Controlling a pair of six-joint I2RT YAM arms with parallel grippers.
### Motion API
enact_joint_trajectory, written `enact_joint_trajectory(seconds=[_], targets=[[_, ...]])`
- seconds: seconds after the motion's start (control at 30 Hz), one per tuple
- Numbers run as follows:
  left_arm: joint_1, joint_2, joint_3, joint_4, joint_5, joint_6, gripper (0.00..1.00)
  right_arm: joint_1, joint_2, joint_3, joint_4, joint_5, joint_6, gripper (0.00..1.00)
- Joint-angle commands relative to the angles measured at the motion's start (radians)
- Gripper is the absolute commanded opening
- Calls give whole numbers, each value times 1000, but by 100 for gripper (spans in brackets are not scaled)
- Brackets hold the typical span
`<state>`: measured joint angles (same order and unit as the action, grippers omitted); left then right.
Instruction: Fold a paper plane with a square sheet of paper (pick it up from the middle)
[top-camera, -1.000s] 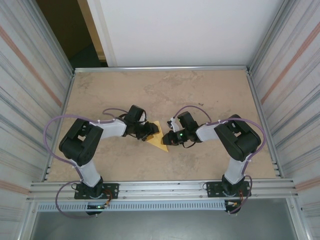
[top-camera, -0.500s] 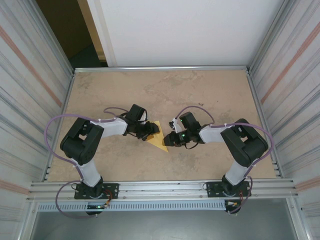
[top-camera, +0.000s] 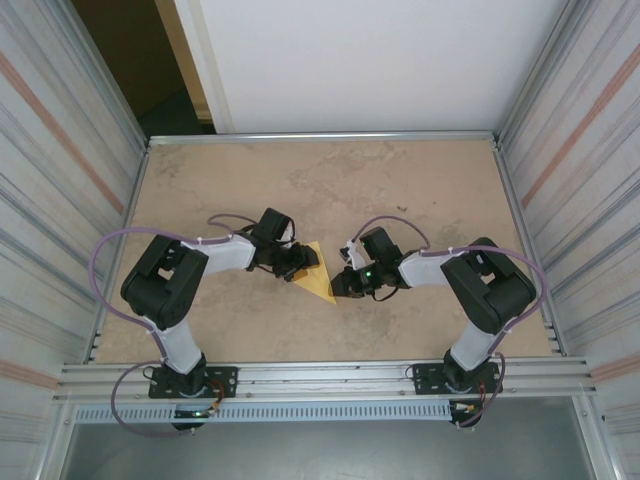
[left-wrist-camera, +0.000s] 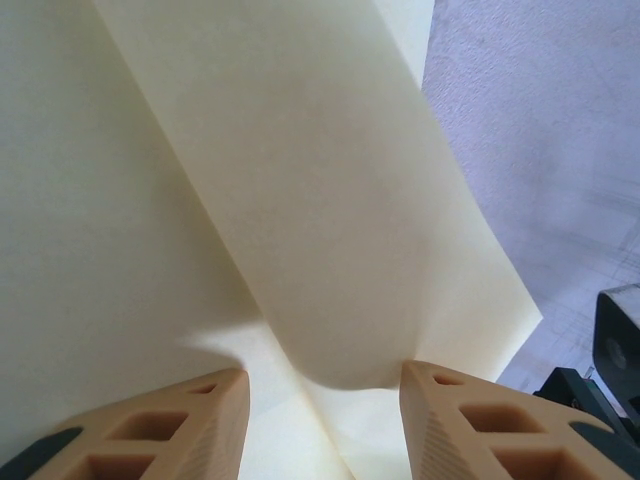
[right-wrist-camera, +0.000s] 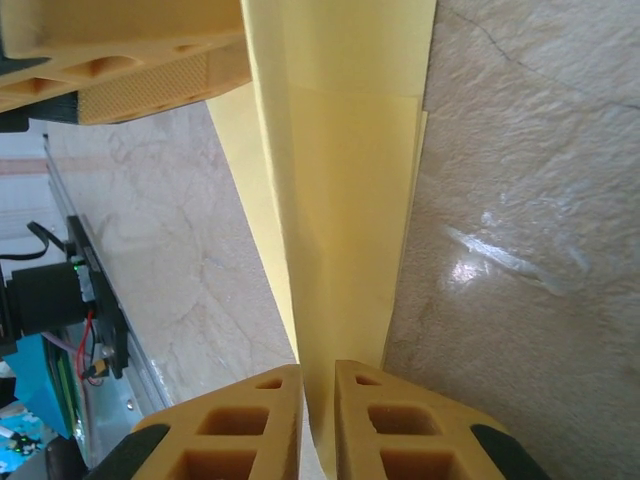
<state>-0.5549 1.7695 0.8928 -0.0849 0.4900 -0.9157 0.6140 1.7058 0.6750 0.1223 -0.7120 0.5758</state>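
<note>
Two arms bend in from the near edge of the table (top-camera: 330, 180) and meet about midway between its left and right edges, a little nearer the near edge than the far one. Between them is the square sheet of paper (top-camera: 320, 275), pale yellow and already creased, so from above it reads as a small pointed wedge. Its tip points toward the near edge.

From above, the left gripper (top-camera: 300, 262) is at the wedge's left side and the right gripper (top-camera: 338, 284) at its near tip, each touching the paper.

Seen from the left wrist, the left gripper (left-wrist-camera: 322, 410) has its two tan fingers standing apart, and a rounded, rolled-over fold of the paper (left-wrist-camera: 300, 200) bulges down into the gap between them. The fold reaches the right-hand finger, but I cannot tell whether the fingers actually press it.

Seen from the right wrist, the right gripper (right-wrist-camera: 318, 390) has its jaws drawn nearly together, with a small gap wider than the paper between them, so it is not pinched on the sheet's edge. From there the paper (right-wrist-camera: 340, 200) runs away as a long layered strip, raised off the mottled table (right-wrist-camera: 520, 250), up to a ribbed tan finger (right-wrist-camera: 120, 60) of the left gripper.
</note>
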Motion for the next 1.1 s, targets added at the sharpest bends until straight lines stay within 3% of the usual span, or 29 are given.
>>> enact_joint_trajectory(seconds=[0.0,0.57,0.8,1.07], targets=[[-9,57,-21,-104,-44,15,46,3,24,1,-12,-19,4,14],[-9,77,-8,-160,-57,15,44,13,82,10,-50,15,-38,9],[-8,87,1,-197,-70,22,44,16,-36,14,-83,8,-39,16],[-11,110,15,-223,-79,23,44,21,-41,6,-120,20,-55,14]])
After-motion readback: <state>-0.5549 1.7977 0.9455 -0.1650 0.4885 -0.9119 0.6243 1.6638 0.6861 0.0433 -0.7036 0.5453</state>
